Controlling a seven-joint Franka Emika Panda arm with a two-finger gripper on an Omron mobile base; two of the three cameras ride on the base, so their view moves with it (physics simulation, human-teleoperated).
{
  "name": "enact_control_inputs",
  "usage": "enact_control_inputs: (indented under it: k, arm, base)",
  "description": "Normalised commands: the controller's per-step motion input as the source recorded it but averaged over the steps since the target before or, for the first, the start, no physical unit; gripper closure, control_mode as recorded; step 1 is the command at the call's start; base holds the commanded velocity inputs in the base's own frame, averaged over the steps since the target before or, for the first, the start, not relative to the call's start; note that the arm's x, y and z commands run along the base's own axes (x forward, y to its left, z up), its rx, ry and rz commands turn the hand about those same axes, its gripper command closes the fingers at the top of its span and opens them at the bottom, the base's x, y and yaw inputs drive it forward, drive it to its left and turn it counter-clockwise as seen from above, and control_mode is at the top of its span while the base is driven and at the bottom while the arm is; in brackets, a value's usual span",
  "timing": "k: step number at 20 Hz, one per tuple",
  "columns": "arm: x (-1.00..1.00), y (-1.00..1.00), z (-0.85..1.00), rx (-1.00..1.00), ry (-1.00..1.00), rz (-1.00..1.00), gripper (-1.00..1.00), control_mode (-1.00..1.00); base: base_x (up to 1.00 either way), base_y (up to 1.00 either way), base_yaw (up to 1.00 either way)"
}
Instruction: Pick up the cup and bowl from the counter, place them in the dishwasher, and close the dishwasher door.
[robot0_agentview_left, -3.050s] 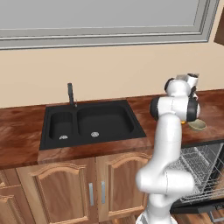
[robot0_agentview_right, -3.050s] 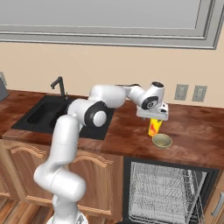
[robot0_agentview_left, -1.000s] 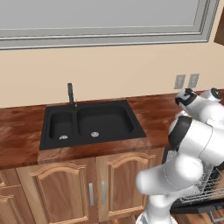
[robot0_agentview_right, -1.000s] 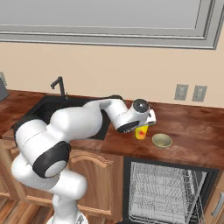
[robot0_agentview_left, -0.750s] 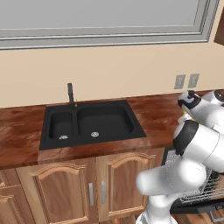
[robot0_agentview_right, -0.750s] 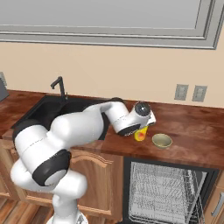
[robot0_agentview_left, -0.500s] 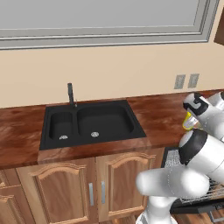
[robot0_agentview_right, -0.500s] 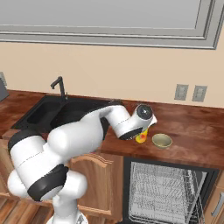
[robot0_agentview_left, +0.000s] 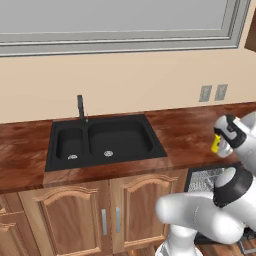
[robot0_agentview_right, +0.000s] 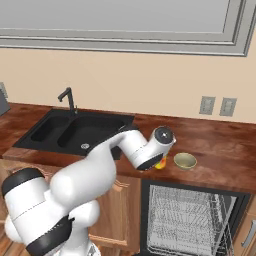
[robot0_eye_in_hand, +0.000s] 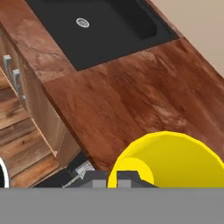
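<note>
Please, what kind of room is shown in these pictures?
A home kitchen, rendered rather than real. It has a wooden counter with a black double sink and tap, wooden cabinets beneath, and an open dishwasher with a wire rack.

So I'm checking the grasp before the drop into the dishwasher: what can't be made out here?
- Bright yellow cup: right base view, mostly behind the white wrist.
- Gripper: hand view, fingertips in view at the cup's rim; contact unclear.
- Black-framed dishwasher: right base view, door cut off below.
- Olive-tan shallow bowl: contents too small.
</note>
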Motion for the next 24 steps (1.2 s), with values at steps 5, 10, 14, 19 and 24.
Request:
enact_control_inputs:
  k: [5, 10, 14, 19, 24]
  arm:
    - [-0.4, 0.0, -0.07, -0.11, 0.0, 0.21, 1.0, -1.0]
    - [-0.46, -0.01, -0.01, -0.1, 0.0, 0.18, 1.0, -1.0]
    - [-0.39, -0.05, 0.0, -0.08, -0.01, 0.14, 1.0, -1.0]
    - [-0.35, -0.13, 0.0, -0.05, -0.02, 0.1, 1.0, -1.0]
    - [-0.22, -0.26, -0.05, -0.01, -0.01, 0.06, 1.0, -1.0]
  base:
    - [0.0, 0.0, 0.0]
    - [0.0, 0.0, 0.0]
    - [0.0, 0.0, 0.0]
    - [0.0, 0.0, 0.0]
    - [0.0, 0.0, 0.0]
